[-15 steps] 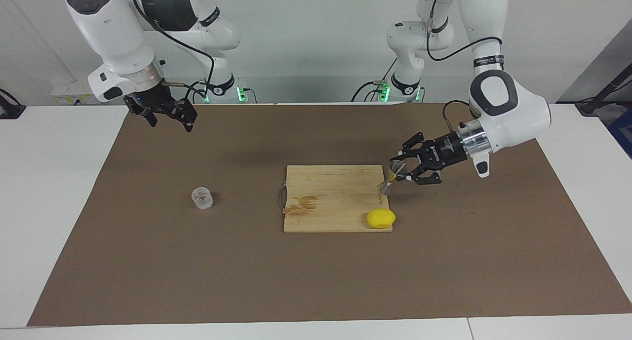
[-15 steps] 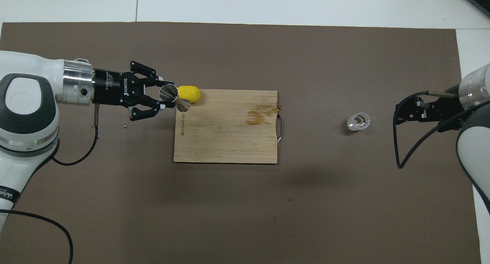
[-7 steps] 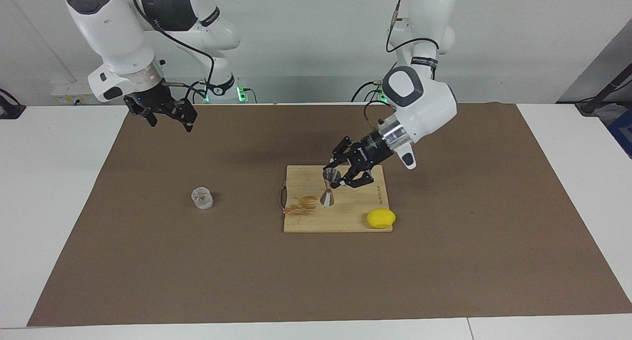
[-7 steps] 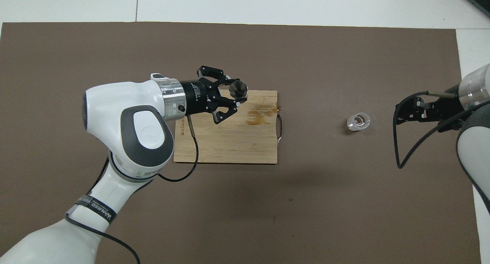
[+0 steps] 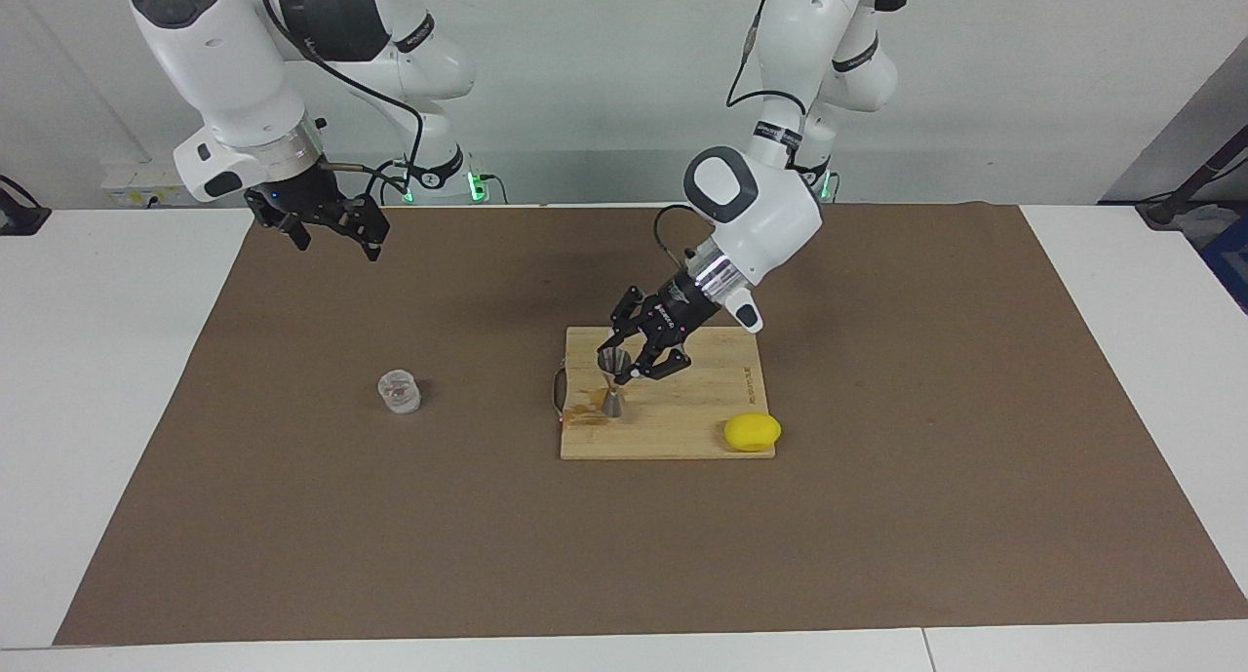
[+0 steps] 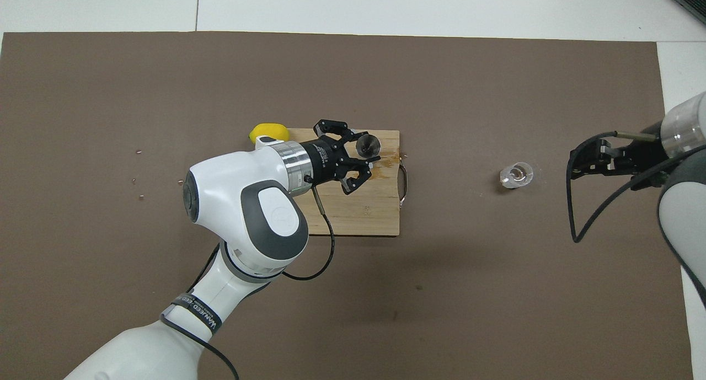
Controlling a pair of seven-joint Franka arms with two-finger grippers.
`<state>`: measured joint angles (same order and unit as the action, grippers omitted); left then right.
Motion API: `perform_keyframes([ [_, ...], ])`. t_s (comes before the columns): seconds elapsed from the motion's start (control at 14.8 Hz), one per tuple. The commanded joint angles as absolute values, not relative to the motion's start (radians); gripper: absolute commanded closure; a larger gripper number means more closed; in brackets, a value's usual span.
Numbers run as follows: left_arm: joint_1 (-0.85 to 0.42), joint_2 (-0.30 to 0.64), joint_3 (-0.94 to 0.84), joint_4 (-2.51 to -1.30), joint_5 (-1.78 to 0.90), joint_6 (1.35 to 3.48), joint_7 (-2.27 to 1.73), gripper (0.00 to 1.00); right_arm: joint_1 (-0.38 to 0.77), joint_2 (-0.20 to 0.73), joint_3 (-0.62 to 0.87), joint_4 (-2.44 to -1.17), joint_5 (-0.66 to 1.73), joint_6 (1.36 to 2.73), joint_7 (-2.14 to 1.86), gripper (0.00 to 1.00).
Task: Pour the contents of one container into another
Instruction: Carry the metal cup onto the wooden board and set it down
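Over the board (image 5: 682, 428), the left claw (image 5: 616, 365) is clamped on the upright jigger (image 5: 611, 384), while the cup (image 5: 400, 392) sits well apart toward the right arm's end of the tabletop, nearest the waiting, spread right claw (image 5: 336, 228).

lemon (image 6: 268, 132) | half hidden by left arm (overhead view)

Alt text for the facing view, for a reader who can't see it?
The left pincer holds a metal jigger upright over the stained end of a cutting board. A glass cup stands on the mat toward the right arm's end, where the right pincer waits open.
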<state>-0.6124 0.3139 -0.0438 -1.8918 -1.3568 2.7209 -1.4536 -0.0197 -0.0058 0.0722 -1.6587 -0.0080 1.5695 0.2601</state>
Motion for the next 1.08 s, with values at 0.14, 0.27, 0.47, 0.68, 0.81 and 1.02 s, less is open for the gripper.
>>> perform_keyframes([
  [0.14, -0.646, 0.319, -0.028, -1.916, -1.388, 2.758, -1.453, 1.00, -0.032, -0.029, 0.078, -1.686, -0.011, 1.577, 0.241, 0.00],
  [0.27, -0.649, 0.324, -0.028, -1.914, -1.413, 2.772, -1.450, 1.00, -0.032, -0.029, 0.080, -1.686, -0.011, 1.577, 0.241, 0.00],
  [0.47, -0.664, 0.331, -0.026, -1.919, -1.413, 2.786, -1.450, 1.00, -0.032, -0.029, 0.078, -1.686, -0.011, 1.577, 0.241, 0.00],
  [0.68, -0.664, 0.331, -0.026, -1.919, -1.413, 2.789, -1.450, 0.01, -0.032, -0.031, 0.078, -1.686, -0.011, 1.574, 0.232, 0.00],
  [0.81, -0.664, 0.330, -0.026, -1.919, -1.413, 2.784, -1.457, 0.00, -0.041, -0.029, 0.071, -1.686, -0.011, 1.575, 0.238, 0.00],
  [1.02, -0.669, 0.302, -0.026, -1.919, -1.410, 2.769, -1.459, 0.00, -0.043, -0.031, 0.072, -1.686, -0.011, 1.565, 0.239, 0.00],
])
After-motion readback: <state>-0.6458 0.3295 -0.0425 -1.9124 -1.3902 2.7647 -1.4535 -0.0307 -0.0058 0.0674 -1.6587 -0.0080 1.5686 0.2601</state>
